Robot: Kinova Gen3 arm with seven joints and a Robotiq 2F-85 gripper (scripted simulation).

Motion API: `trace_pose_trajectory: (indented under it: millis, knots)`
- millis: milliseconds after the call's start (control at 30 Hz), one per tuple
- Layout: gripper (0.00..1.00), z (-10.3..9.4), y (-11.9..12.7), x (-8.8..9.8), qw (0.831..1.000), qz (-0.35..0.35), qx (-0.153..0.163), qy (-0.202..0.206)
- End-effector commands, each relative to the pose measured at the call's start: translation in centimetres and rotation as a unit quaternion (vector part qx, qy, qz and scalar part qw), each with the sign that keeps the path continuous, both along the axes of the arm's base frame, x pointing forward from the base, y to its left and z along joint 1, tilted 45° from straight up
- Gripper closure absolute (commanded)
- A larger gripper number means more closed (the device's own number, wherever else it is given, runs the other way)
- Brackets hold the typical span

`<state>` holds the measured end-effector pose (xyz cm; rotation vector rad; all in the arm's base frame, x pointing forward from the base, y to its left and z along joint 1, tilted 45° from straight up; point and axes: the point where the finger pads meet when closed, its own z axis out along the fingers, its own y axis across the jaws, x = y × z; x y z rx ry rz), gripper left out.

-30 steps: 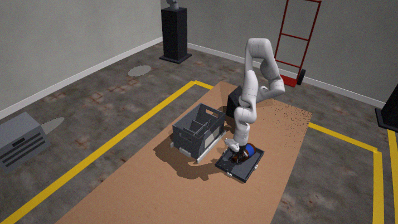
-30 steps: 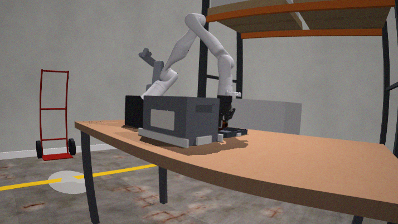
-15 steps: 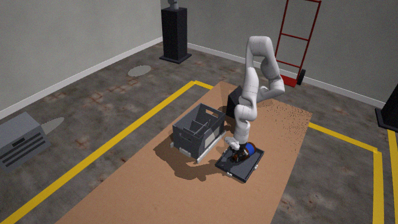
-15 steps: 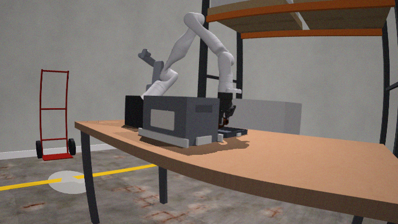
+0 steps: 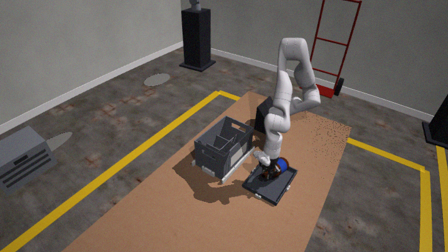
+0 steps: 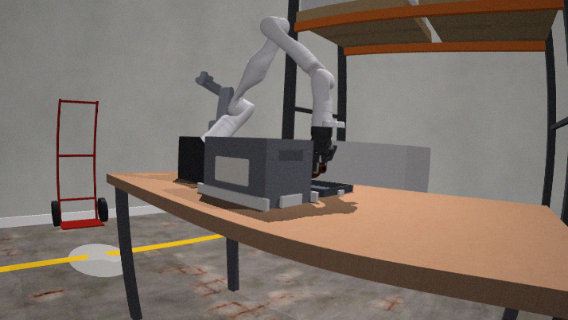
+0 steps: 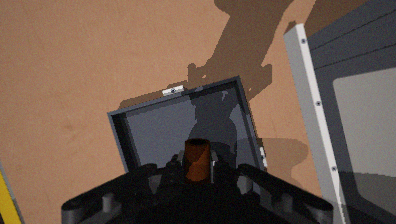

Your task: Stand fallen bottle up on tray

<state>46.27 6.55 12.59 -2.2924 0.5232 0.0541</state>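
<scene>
Black two-finger gripper (image 5: 270, 172) (image 6: 320, 161) (image 7: 197, 158): closed on the bottle
Brown bottle with blue label (image 5: 282, 165) (image 6: 318, 171) (image 7: 197, 161): tilted, over the tray
Dark grey rectangular tray (image 5: 266, 188) (image 6: 332, 189) (image 7: 155, 135): on the table, beside the crate

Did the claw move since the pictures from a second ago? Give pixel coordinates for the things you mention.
Yes, up. In the exterior view, the claw's (image 5: 272, 174) (image 6: 321, 164) (image 7: 198, 162) top was about level with the crate's (image 5: 208, 161) (image 6: 288, 175) (image 7: 345, 60) top edge; now it's higher.
</scene>
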Motion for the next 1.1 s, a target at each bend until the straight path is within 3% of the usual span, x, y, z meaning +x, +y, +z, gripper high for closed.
trace_pose_trajectory:
  millis: [0, 1067]
  knots:
    - [1.00, 0.4, -0.7, 0.1, 1.000, -0.004, -0.001, -0.002]
    - [1.00, 4.0, -4.2, -0.5, 1.000, -0.004, -0.001, -0.002]
